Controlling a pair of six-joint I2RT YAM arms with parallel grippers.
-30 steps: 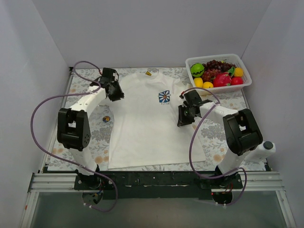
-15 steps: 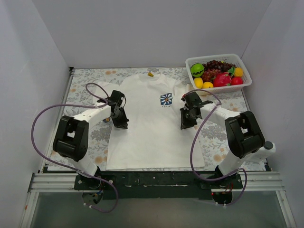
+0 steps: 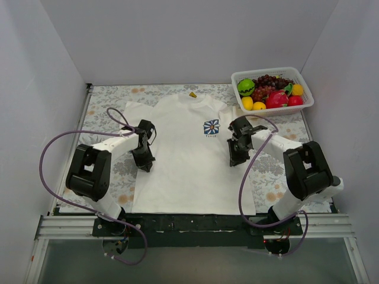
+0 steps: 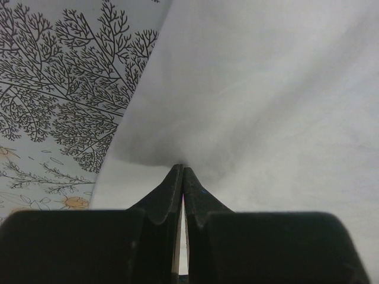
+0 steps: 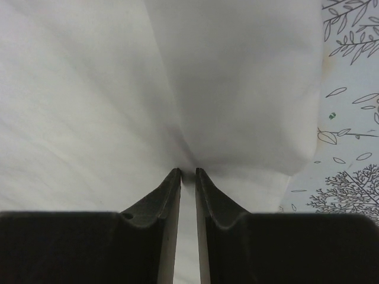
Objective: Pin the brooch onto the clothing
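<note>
The clothing (image 3: 186,160), a white T-shirt, lies flat on the flower-print mat with its small blue-square daisy print (image 3: 211,127) facing up. My left gripper (image 3: 144,161) is at the shirt's left edge, shut on a pinch of the white fabric (image 4: 237,106); the cloth puckers at its tips (image 4: 182,170). My right gripper (image 3: 235,155) is at the shirt's right side below the sleeve, slightly open at a fold of fabric (image 5: 237,89) that bunches at its tips (image 5: 188,172). The brooch is out of sight in every view.
A white basket (image 3: 271,73) of fruit stands at the back right, just beyond the right sleeve. A small yellow tag (image 3: 192,94) sits at the collar. The patterned mat (image 3: 112,100) shows around the shirt, also in the wrist views (image 4: 53,89) (image 5: 349,154). White walls enclose the table.
My left gripper moved from the far left shoulder toward me to the shirt's left edge, covering the spot where the brooch lay. The shirt shifted slightly right and nearer.
</note>
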